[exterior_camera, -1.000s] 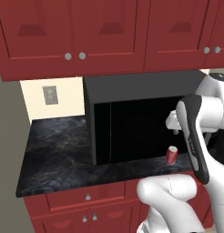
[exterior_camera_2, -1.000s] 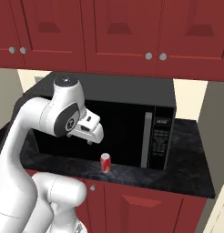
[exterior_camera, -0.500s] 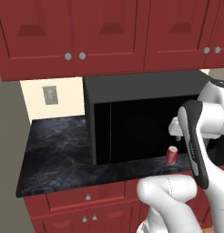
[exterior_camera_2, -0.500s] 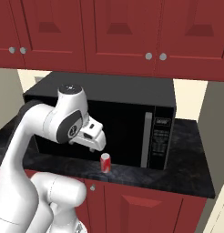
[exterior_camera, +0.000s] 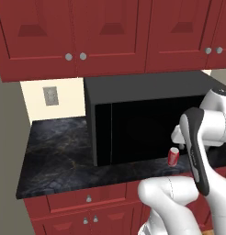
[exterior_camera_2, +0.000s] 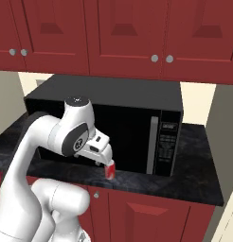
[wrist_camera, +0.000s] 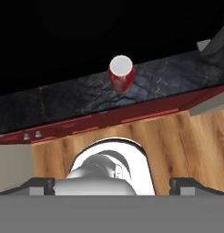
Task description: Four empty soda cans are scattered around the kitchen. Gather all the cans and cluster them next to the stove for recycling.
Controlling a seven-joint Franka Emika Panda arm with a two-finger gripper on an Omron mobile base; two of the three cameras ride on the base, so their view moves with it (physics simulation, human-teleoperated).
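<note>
Dark red panelled cabinets [exterior_camera: 101, 32] are hung along the wall above, and more of the same are set below the black marbled tabletop [exterior_camera: 59, 156]. On the tabletop a boxy black microwave with a silver door [exterior_camera_2: 137, 127] handle is stood against the wall, so only a narrow strip of the tabletop is left free at its near edge. On that strip, just in front of the microwave door, a small red soda can with a silver top [exterior_camera: 173, 156] is stood upright. The white arm is bent over the tabletop so that the hand [exterior_camera_2: 105, 158] is brought just above the can, apparently for a grasp from above. In the hand view the can is seen from above, ahead of the fingertips [wrist_camera: 189, 184]. The hand is spread wide and nothing is held in it. The can is judged not yet picked up.
</note>
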